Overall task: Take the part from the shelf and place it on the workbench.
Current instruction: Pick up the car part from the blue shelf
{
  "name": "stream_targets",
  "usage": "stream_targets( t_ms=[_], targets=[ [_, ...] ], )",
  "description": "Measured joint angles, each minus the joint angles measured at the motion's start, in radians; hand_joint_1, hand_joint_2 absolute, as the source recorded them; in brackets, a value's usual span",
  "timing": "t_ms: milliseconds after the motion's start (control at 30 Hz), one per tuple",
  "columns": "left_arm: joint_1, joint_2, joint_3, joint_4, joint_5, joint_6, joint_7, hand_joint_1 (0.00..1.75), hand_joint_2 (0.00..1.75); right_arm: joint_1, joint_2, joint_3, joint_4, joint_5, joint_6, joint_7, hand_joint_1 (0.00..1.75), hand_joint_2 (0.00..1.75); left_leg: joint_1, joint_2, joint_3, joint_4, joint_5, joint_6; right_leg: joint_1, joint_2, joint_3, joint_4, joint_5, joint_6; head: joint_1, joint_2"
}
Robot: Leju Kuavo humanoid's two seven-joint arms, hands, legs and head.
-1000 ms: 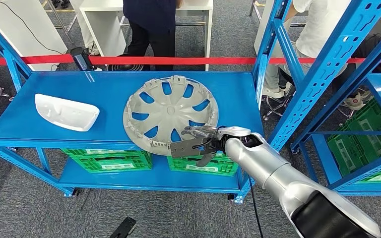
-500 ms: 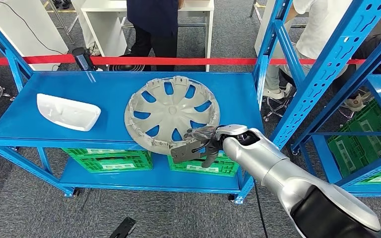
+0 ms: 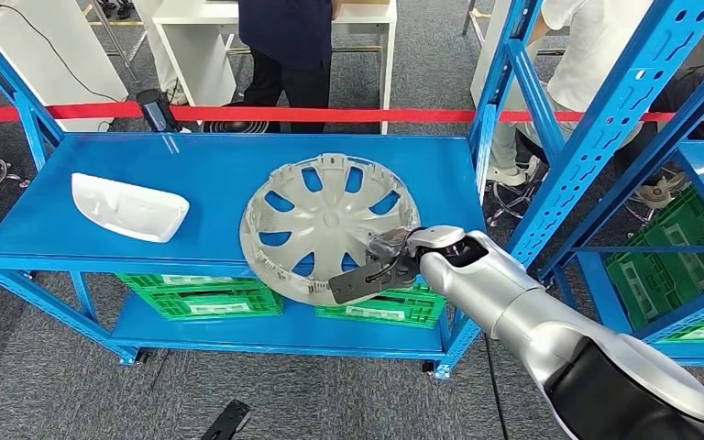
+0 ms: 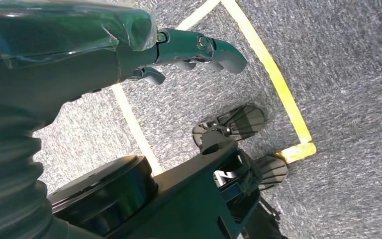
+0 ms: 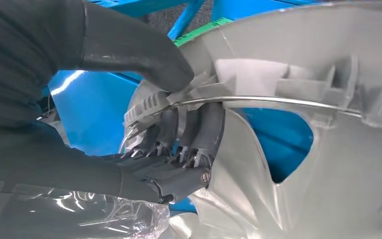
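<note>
Silver and nearest of all, the right arm comes in from five o'clock, and the right hand [image 3: 380,264] grips the near rim of the grey wheel cover [image 3: 325,225]. In the right wrist view the thumb sits on top of the rim while the dark fingers [image 5: 199,130] curl under it, pinching the edge. The wheel cover lies on the blue shelf [image 3: 192,174], right of centre, with its near edge hanging past the front lip and tilted. Green crates [image 3: 203,295] stand on the lower shelf beneath. At nine o'clock from the wheel cover, well apart, a white moulded part [image 3: 128,206] lies on the same shelf. The left hand [image 4: 189,52] hangs over grey carpet with yellow floor lines, its fingers loosely curled and holding nothing. Beyond the shelf, at twelve o'clock, a red barrier tape [image 3: 330,114] runs across, and behind it people stand by a white table [image 3: 192,18]. A second blue rack [image 3: 687,183] stands at three o'clock.
</note>
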Motion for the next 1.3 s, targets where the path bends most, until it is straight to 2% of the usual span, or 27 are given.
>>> stream_targets(
  t_ms=[367, 500, 667, 833, 1000, 1167, 1300],
  targets=[
    [0.0, 0.003, 0.002, 0.0, 0.031, 0.006, -0.018, 0.0, 1.75, 0.001, -0.013, 0.008, -0.001, 0.002, -0.028, -0.012, 1.75, 1.75, -0.001, 0.0, 0.001, 0.0, 0.0, 0.0, -0.001, 0.0, 0.001, 0.0, 0.0, 0.0, 0.0, 0.0],
    [0.001, 0.005, 0.005, 0.0, 0.046, 0.018, -0.027, 0.0, 1.75, 0.012, -0.018, 0.005, -0.005, -0.007, -0.101, -0.02, 1.75, 1.75, -0.001, 0.0, 0.001, 0.0, 0.0, 0.001, -0.001, 0.0, 0.001, 0.0, 0.001, 0.002, 0.0, 0.0],
    [0.005, 0.005, 0.007, 0.0, 0.059, 0.033, -0.039, 0.0, 1.75, 0.041, -0.031, -0.029, -0.025, -0.012, -0.249, -0.007, 1.75, 1.75, -0.001, 0.0, -0.003, 0.0, 0.002, 0.003, -0.001, 0.0, -0.002, 0.0, 0.003, 0.004, 0.0, 0.0],
    [0.01, 0.003, 0.008, -0.001, 0.063, 0.052, -0.052, 0.0, 1.75, 0.079, -0.052, -0.131, -0.094, -0.019, -0.44, -0.01, 1.75, 1.75, -0.001, 0.0, -0.006, 0.001, 0.002, 0.004, -0.001, 0.0, -0.006, 0.001, 0.003, 0.005, 0.0, 0.0],
    [0.013, -0.002, 0.007, -0.002, 0.057, 0.063, -0.056, 0.0, 1.75, 0.144, -0.077, -0.3, -0.22, -0.061, -0.623, -0.045, 1.75, 1.75, -0.001, 0.0, -0.01, 0.001, 0.002, 0.004, -0.001, 0.0, -0.009, 0.001, 0.003, 0.005, 0.0, 0.0],
    [0.013, -0.007, 0.005, -0.003, 0.049, 0.065, -0.056, 0.0, 1.75, 0.208, -0.09, -0.492, -0.357, -0.111, -0.714, -0.113, 1.75, 1.75, -0.001, 0.0, -0.012, 0.001, 0.002, 0.004, -0.001, 0.0, -0.012, 0.0, 0.003, 0.005, 0.0, 0.0],
    [0.013, -0.011, 0.004, -0.003, 0.043, 0.066, -0.061, 0.0, 1.75, 0.245, -0.093, -0.599, -0.446, -0.143, -0.757, -0.164, 1.75, 1.75, -0.001, 0.0, -0.012, 0.001, 0.002, 0.004, -0.001, 0.0, -0.012, 0.0, 0.003, 0.005, 0.0, 0.0]
  ],
)
